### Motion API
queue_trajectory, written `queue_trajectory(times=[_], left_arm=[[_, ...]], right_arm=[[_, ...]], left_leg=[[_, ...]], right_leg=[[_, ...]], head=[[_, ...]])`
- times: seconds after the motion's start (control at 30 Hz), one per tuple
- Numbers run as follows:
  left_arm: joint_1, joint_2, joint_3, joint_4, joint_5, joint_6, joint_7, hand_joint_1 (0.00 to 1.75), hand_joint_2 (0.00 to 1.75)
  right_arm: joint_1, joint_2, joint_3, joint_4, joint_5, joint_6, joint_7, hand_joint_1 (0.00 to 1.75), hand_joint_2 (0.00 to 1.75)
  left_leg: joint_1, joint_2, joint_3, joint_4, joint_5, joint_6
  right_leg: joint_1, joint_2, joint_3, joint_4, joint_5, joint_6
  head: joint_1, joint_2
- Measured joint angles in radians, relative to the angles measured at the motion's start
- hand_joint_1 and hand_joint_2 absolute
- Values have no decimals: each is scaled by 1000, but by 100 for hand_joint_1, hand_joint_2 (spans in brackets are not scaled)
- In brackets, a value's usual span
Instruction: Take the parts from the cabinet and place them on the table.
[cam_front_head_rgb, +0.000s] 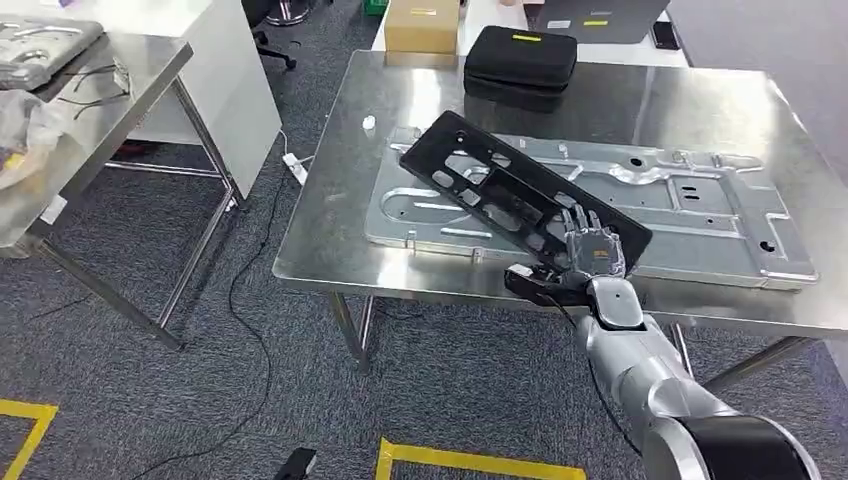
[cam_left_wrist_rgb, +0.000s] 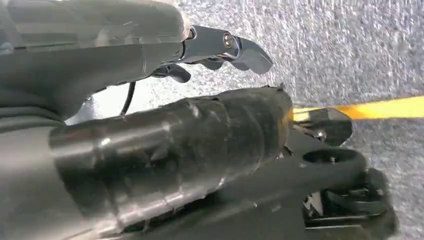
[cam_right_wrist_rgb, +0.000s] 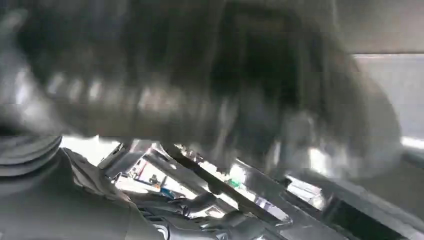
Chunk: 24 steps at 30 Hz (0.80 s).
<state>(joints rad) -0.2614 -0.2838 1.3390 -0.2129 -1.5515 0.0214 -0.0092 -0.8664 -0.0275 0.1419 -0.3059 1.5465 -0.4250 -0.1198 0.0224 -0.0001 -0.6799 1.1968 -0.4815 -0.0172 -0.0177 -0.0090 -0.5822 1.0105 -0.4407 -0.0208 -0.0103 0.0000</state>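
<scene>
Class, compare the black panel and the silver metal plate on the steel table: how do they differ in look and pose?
The black panel is dark, narrow and lies diagonally; the silver metal plate is shiny, wider and lies flat along the table. The panel rests on the plate, its near end at the right robot hand. Both have cut-out openings.

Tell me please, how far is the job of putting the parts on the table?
Done: a large silver plate already lies flat on the steel table. Now: the right hand is open at the near end of the black panel, which lies across the plate. Left: taking the hand off it. The cabinet is out of view, so remaining parts are unknown.
</scene>
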Motion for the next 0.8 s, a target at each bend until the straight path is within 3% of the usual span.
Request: queue_trajectory(times=[0.03, 0.07, 0.1, 0.2, 0.23, 0.27, 0.3, 0.37, 0.4, 0.43, 0.47, 0.5, 0.57, 0.6, 0.67, 0.7, 0.77, 0.8], left_arm=[[-1, 1, 0, 0, 0, 0, 0, 0, 0], [-1, 1, 0, 0, 0, 0, 0, 0, 0], [-2, 1, 0, 0, 0, 0, 0, 0, 0], [0, 1, 0, 0, -1, 1, 3, 0, 0], [-1, 1, 0, 0, -1, 1, 3, 0, 0], [-2, 1, 0, 0, -1, 1, 3, 0, 0], [-3, 1, 0, 0, -2, 1, 3, 0, 0], [-3, 1, 0, 0, -2, 1, 3, 0, 0], [-2, 1, 0, 0, -2, 1, 3, 0, 0], [-1, 2, 0, 0, -2, 1, 3, 0, 0], [0, 2, 0, 0, -2, 1, 3, 0, 0], [0, 2, 0, 0, -2, 1, 3, 0, 0], [-2, 1, 0, 0, -2, 0, 3, 0, 0], [-3, -1, 0, 0, -3, 0, 3, 0, 0], [-3, -1, 0, 0, -3, -1, 3, 0, 0], [-3, -1, 0, 0, -3, 0, 3, 0, 0], [-4, 1, 0, 0, -3, -2, 3, 0, 0], [-4, 1, 0, 0, -4, -2, 3, 0, 0]], right_arm=[[0, 0, 0, 0, 0, 0, 0, 0, 0], [0, 0, 0, 0, 0, 0, 2, 0, 0], [-1, -1, 0, -1, 0, 0, 4, 0, 0], [0, -1, 0, -1, 1, 0, 4, 0, 0], [0, -2, 0, -1, 1, 0, 4, 0, 0], [0, -5, -1, -1, 2, 0, 5, 0, 0], [-1, -6, -2, -1, 3, 0, 4, 0, 0], [3, -6, -6, 0, -2, 1, 0, 0, 0], [6, -7, -11, 2, -3, 4, 0, 0, 0], [7, -7, -13, 2, -3, 4, 0, 0, 0], [6, -7, -14, 2, -5, 7, 0, 0, 0], [3, -7, -16, 2, -5, 8, 0, 0, 0], [-8, -7, -21, 2, -5, 23, 5, 0, 0], [-16, -7, -22, 2, -4, 30, 6, 0, 0], [-34, -9, -28, 2, -2, 53, 7, 0, 0], [-46, -10, -31, 2, -1, 69, 8, 0, 175], [-81, -12, -40, 0, 3, 103, 13, 0, 175], [-104, -13, -44, -1, 5, 115, 16, 0, 175]], left_leg=[[3, 1, 46, -91, 41, -2], [5, 4, 75, -157, 42, -3], [-2, -1, 81, -167, 36, 8], [-7, -2, 74, -162, 40, 29], [-2, -1, 77, -170, 47, 40], [-2, -1, 77, -172, 49, 43], [-2, 0, 75, -172, 50, 49], [-5, -1, 72, -172, 50, 55], [-7, -2, 72, -172, 50, 56], [-8, -4, 72, -172, 50, 56], [-9, -5, 73, -172, 50, 56], [-10, -6, 75, -172, 50, 56], [-12, -6, 77, -172, 49, 54], [-19, -6, 72, -170, 48, 49], [-13, -6, 70, -171, 50, 39], [-11, -5, 71, -175, 53, 33], [-14, -6, 65, -163, 41, 23], [-14, -5, 47, -127, 12, 16]], right_leg=[[-3, 1, 0, 6, -4, 6], [-1, 2, -4, 13, -9, 14], [6, 5, -13, 25, -13, 22], [2, 5, -14, 17, -5, 39], [-1, 6, -17, 20, -11, 45], [-3, 7, -23, 39, -27, 48], [-3, 7, -46, 88, -60, 50], [-3, 7, -123, 255, -137, 54], [-3, 7, -153, 316, -151, 54], [-3, 7, -162, 328, -142, 52], [-2, 7, -148, 294, -110, 48], [-1, 7, -115, 225, -68, 43], [7, 8, -32, 49, 7, 24], [15, 7, -22, 23, -7, 18], [19, 9, -27, 21, -4, 19], [20, 9, -27, 21, -3, 16], [6, 5, -16, -3, 12, 7], [3, 6, -16, -6, 15, 3]], head=[[0, 0], [0, 0], [-1, 0], [0, 0], [1, 0], [2, 0], [2, 0], [2, 0], [2, 0], [2, 0], [2, 0], [2, 0], [2, 0], [1, 0], [1, 0], [2, 0], [2, 0], [-1, 0]])
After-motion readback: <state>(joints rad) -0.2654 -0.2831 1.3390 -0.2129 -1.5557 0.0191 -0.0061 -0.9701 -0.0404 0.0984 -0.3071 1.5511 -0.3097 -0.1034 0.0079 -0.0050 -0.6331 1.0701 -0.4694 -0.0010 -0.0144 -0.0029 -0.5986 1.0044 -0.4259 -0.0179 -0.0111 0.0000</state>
